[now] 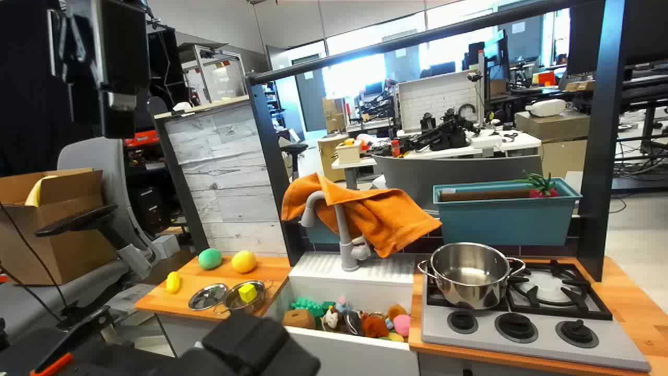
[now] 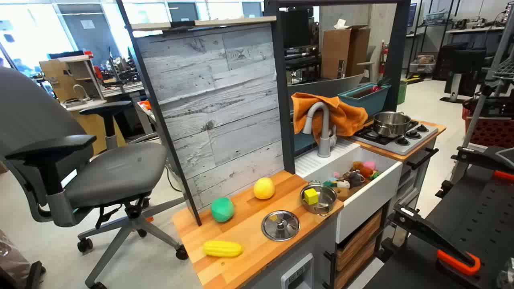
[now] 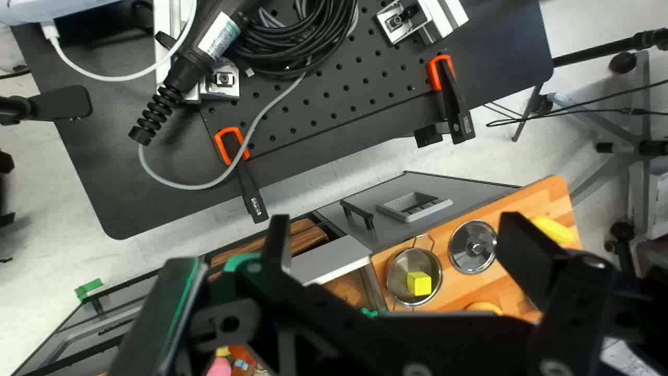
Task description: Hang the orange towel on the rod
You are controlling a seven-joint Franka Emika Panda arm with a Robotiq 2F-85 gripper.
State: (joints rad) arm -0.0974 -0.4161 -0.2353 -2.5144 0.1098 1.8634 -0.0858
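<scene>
The orange towel (image 1: 386,216) hangs rumpled on and behind the grey faucet (image 1: 344,235), with its right part spread toward the teal planter. It also shows behind the faucet neck in an exterior view (image 2: 348,116); it is out of the wrist view. The black rod (image 1: 417,40) runs across the top of the kitchen frame, high above the towel; part of it shows at the top edge in an exterior view (image 2: 341,2). My gripper (image 3: 395,224) is open with nothing between its fingers. Part of it shows at the upper left in an exterior view (image 1: 109,73), well apart from the towel.
A steel pot (image 1: 469,274) stands on the stove. A teal planter (image 1: 503,219) hangs behind it. The sink (image 1: 355,344) holds several toys. The wooden counter bears a small pot (image 2: 319,206), a lid (image 2: 280,225) and toy fruits. A black upright (image 1: 271,172) stands beside the towel.
</scene>
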